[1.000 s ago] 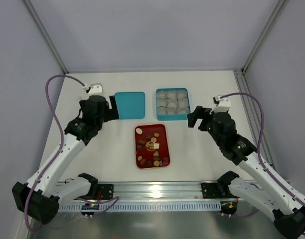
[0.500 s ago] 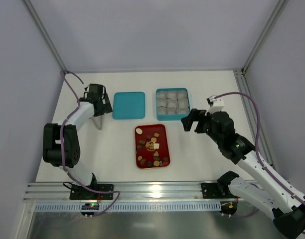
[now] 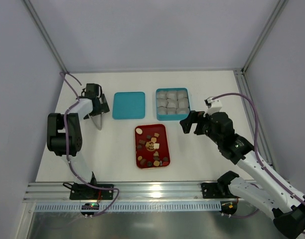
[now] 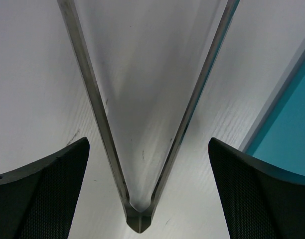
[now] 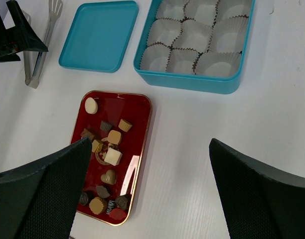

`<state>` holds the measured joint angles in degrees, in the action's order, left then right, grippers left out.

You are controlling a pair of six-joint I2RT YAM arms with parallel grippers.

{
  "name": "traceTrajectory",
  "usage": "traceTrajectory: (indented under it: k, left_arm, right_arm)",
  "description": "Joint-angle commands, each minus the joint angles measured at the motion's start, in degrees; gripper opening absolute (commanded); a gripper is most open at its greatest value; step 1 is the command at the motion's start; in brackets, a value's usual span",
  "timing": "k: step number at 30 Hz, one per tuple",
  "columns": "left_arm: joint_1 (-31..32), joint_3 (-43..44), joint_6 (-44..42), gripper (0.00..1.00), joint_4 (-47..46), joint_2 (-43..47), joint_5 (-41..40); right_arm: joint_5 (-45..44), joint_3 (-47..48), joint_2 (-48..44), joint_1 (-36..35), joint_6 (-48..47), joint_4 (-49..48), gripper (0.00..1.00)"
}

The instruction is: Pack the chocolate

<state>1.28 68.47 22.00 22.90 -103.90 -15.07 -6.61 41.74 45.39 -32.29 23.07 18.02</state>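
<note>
Left tool (image 4: 148, 149) hangs open at the far left of the tabletop (image 5: 182, 164), low over a pair of metal tongs (image 4: 138, 221). In the left wrist view its two black fingers (image 4: 43, 199) stand wide apart, one on each side of the tongs' joined end, and neither touches the metal. The tongs lie flat, with their two arms spreading away from that end. A turquoise lid (image 5: 98, 35) lies just to the right of them.

Over on the right, the right tool (image 5: 150, 144) is open too, with its jaws spread wide and nothing between them. It hovers above the tabletop, to the right of the red tray (image 5: 137, 114) and nearer than the turquoise box (image 5: 192, 82).

All of the chocolate (image 5: 113, 156) lies on the red tray in the middle of the tabletop. The small pieces are dark brown, tan, cream and red, scattered loosely down its length. The box sits just beyond the tray's far right corner and holds nine white crinkled paper cups (image 5: 192, 37) in three rows. The lid sits close beside the box on its left.
</note>
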Motion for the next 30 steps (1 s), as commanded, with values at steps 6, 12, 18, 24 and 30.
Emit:
traceTrajectory:
  k: [6,12,18,24,30]
  left_arm:
    - [-3.74,3.25,-2.75,1.0,-3.29,-4.21,4.08]
    - [-4.35,2.9,-3.1,0.98,-3.47,-6.32,5.84]
    - [-4.35,2.82,-2.75,0.92,-3.03,-8.16,6.54]
    - [-4.35,2.81,-1.87,0.86,-1.54,-8.25,6.9]
    - [-4.27,4.22,-1.79,0.79,1.45,-9.31,8.04]
  right_arm:
    - [1.08,-1.22,0.32,-0.23,0.48,-2.11,1.0]
    - [1.16,-1.48,-0.12,-0.23,0.84,-1.76,1.0]
    - [0.99,-2.1,-1.18,-0.23,2.06,-1.41,1.0]
    - [1.16,-2.71,-1.35,-0.23,3.38,-1.85,1.0]
    - [1.69,-2.89,-1.0,-0.14,4.09,-2.29,1.0]
